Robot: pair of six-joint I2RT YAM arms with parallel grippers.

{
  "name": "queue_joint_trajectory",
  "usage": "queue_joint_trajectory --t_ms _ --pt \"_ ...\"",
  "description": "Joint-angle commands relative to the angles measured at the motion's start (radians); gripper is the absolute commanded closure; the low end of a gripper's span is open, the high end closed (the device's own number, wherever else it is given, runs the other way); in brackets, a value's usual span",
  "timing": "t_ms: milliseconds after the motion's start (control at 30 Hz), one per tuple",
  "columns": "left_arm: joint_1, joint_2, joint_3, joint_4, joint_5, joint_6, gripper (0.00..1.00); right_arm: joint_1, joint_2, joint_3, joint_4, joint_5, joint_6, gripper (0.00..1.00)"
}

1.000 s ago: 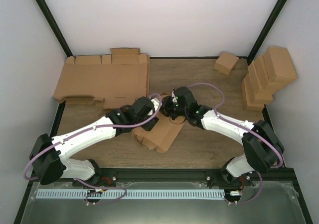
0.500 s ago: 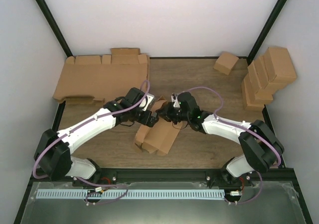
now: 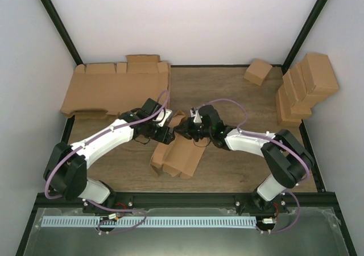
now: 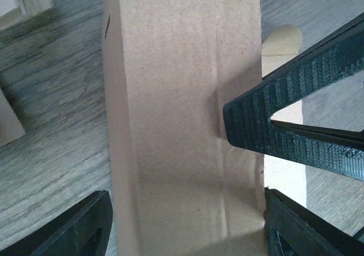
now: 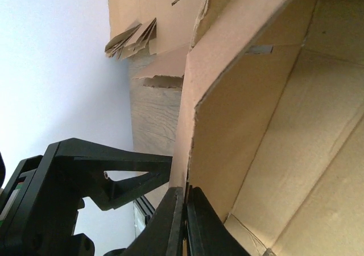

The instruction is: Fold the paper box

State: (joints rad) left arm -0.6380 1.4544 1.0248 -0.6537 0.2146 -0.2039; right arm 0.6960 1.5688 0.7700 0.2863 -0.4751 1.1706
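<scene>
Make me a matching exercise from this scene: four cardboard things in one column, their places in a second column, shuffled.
Things
1. paper box
2. large flat cardboard sheets
3. small cube carton
4. stack of cartons

Places
A. far side, right of centre, alone
B. centre
C. far left corner
D. right edge, piled up

Pairs: 1-B; 2-C; 3-A; 4-D
</scene>
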Motion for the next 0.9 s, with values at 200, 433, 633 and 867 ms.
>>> queue_joint_trajectory --t_ms 200,433,633,867 --pt "0.026 0.029 0.023 -0.047 -0.017 0.033 0.39 -0.006 0.067 0.058 0.032 -0.035 -0.044 0.9" --pt "0.026 0.033 0.045 -0.071 -0.018 0.059 0.45 -0.006 0.025 0.076 -0.055 0.036 -0.132 0.8" --pt "0.026 0.034 0.053 -0.082 -0.005 0.072 0.46 -0.006 -0.059 0.066 -0.179 0.155 -0.246 0.73" --pt "0.024 0.043 0.06 -0.097 0.006 0.086 0.48 -0.054 -0.125 0.031 -0.247 0.236 -0.408 0.75"
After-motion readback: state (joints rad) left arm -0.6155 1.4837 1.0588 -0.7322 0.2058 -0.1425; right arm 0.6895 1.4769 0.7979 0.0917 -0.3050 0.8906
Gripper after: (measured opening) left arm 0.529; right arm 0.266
